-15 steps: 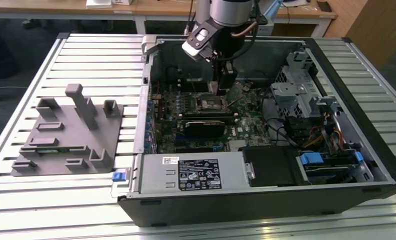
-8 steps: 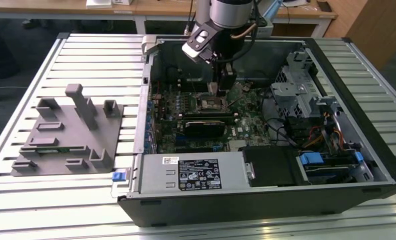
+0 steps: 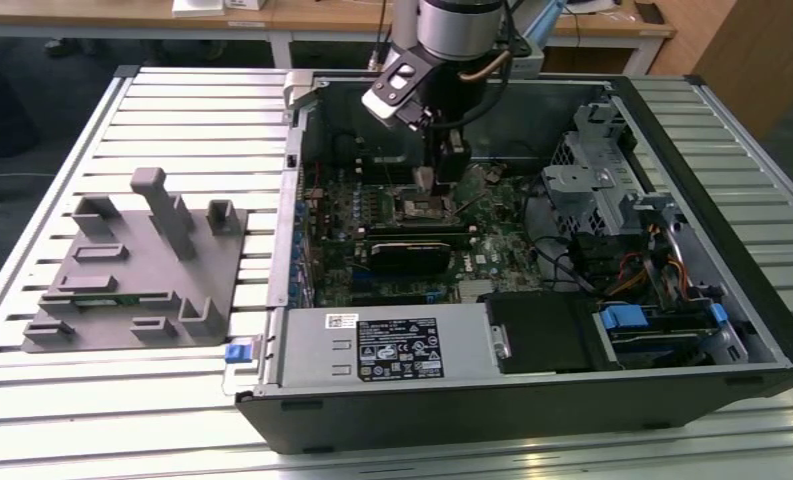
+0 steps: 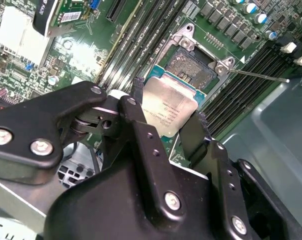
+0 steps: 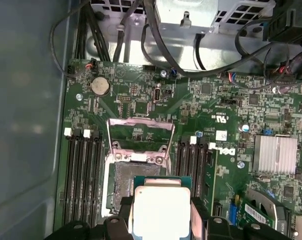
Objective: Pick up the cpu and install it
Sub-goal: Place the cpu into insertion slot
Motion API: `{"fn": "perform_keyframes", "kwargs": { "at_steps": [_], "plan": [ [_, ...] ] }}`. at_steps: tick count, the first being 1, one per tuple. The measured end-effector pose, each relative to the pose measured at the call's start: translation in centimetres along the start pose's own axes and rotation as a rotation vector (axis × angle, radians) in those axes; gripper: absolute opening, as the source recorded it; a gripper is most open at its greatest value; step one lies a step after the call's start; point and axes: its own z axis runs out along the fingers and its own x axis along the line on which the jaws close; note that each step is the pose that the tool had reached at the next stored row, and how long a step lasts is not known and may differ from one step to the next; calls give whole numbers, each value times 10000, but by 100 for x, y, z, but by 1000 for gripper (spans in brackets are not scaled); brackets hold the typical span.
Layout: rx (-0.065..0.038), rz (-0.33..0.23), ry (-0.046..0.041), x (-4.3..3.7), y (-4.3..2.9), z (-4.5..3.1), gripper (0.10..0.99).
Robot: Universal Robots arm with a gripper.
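My black two-fingered gripper (image 4: 169,112) is clenched on the cpu (image 4: 167,106), a small flat square chip with a silvery metal top and thin dark rim; one finger presses each of two opposite edges; in both wrist views the chip hangs over one edge of the dark square metal-framed socket (image 5: 135,172), whose hinged frame stands open on the green motherboard (image 5: 216,107); whether chip and socket touch I cannot tell; in the exterior view I reach down inside the open black computer case (image 3: 530,410); the grey plastic holder block (image 3: 129,280) lies well apart on the slatted metal table (image 3: 169,110), at the exterior view's left.
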Motion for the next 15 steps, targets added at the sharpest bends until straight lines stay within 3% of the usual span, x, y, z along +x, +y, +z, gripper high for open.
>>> {"fn": "perform_keyframes", "kwargs": {
  "at_steps": [15],
  "plan": [
    [0, 0, 0, 103, -14, 151, 541]
  ]
}}
